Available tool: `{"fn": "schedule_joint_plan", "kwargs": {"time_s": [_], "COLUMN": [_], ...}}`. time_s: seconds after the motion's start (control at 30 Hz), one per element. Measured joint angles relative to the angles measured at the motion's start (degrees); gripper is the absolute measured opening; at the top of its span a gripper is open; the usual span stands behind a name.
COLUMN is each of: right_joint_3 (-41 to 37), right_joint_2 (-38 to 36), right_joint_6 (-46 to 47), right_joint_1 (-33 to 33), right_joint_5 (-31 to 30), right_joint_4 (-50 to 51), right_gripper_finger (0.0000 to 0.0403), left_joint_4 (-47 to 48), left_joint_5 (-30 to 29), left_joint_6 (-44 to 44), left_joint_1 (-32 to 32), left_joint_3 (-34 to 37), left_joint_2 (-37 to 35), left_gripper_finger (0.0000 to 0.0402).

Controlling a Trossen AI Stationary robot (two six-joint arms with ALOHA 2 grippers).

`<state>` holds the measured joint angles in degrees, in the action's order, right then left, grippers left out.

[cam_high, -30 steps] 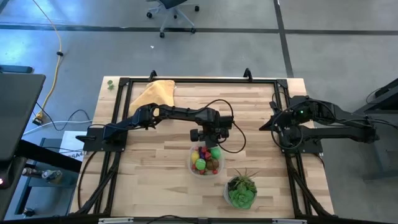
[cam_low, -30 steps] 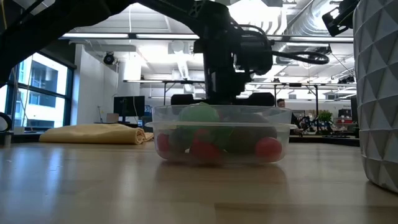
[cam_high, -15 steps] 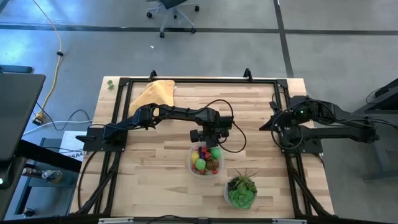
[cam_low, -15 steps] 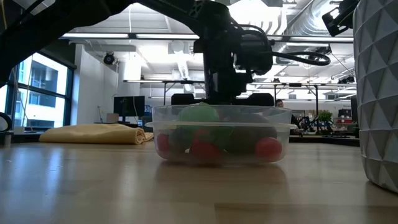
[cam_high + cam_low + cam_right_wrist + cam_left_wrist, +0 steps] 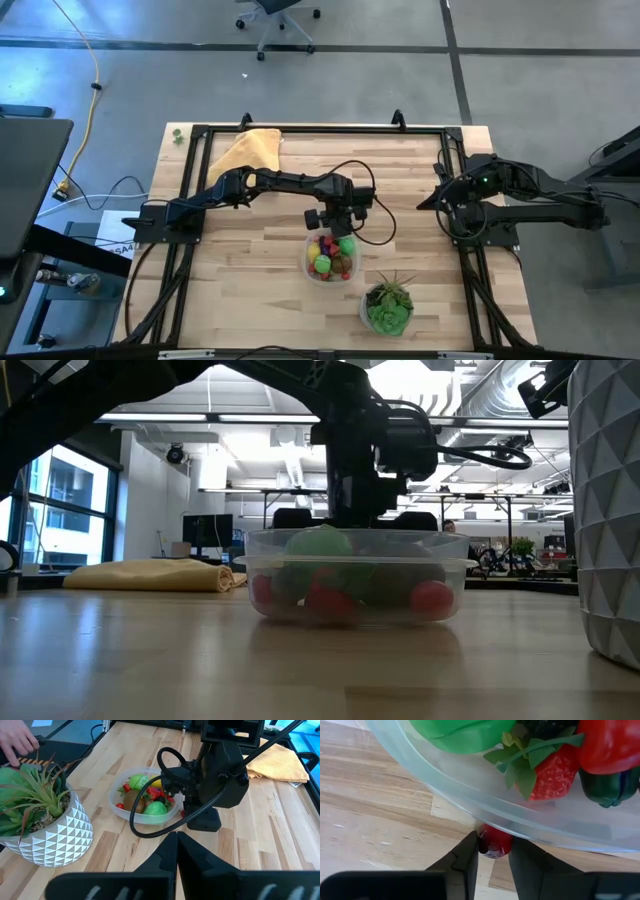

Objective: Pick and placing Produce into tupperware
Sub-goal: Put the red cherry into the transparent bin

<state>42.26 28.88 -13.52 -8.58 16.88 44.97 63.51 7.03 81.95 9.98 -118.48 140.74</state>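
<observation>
The tupperware point(image 5: 331, 258) is a round clear container on the table, holding several toy pieces: red, bright green, yellow and brown. It also shows in the low view point(image 5: 355, 575) and the right wrist view point(image 5: 145, 800). My left gripper point(image 5: 336, 224) stands at the tupperware's far rim, pointing down, shut on a small red produce piece point(image 5: 494, 841) just outside the clear wall point(image 5: 470, 785). My right gripper point(image 5: 176, 842) waits shut near the table's right edge point(image 5: 447, 205). My left gripper pinches the small red produce piece point(image 5: 495, 845) between its two fingertips point(image 5: 469, 855), coming from above and pointing down. The piece sits right against the outside of the tupperware's far wall. Whether it rests on the table or is lifted, I cannot tell.
A white faceted pot with a leafy green plant point(image 5: 388, 305) stands right of and nearer than the tupperware. A folded yellow cloth point(image 5: 250, 150) lies at the far left. A person's hand point(image 5: 17, 740) shows beyond the plant in the right wrist view. Bare wood lies left of the tupperware.
</observation>
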Motion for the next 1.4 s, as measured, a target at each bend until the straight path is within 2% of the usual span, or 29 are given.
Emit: {"fn": "schedule_joint_plan", "kwargs": {"time_s": [0.3,0.8,1.1,1.27,1.4], "right_joint_3": [0.0,0.0,0.0,0.0,0.0], "right_joint_2": [0.0,0.0,0.0,0.0,0.0], "right_joint_6": [0.0,0.0,0.0,0.0,0.0], "right_joint_1": [0.0,0.0,0.0,0.0,0.0], "right_joint_5": [0.0,0.0,0.0,0.0,0.0], "right_joint_4": [0.0,0.0,0.0,0.0,0.0], "right_gripper_finger": [0.0000,0.0000,0.0000,0.0000,0.0000], "left_joint_4": [-0.2,0.5,0.5,0.6,0.5], "left_joint_5": [0.0,3.5,3.6,3.9,6.1], "left_joint_6": [-0.3,-9.4,-17.3,-26.7,-28.7], "left_joint_1": [0.0,2.3,6.1,7.7,8.3], "left_joint_3": [0.0,0.0,0.2,0.2,0.2], "left_joint_2": [0.0,-0.1,-1.0,-1.1,-1.1], "left_gripper_finger": [0.0094,0.0086,0.0085,0.0085,0.0085]}}
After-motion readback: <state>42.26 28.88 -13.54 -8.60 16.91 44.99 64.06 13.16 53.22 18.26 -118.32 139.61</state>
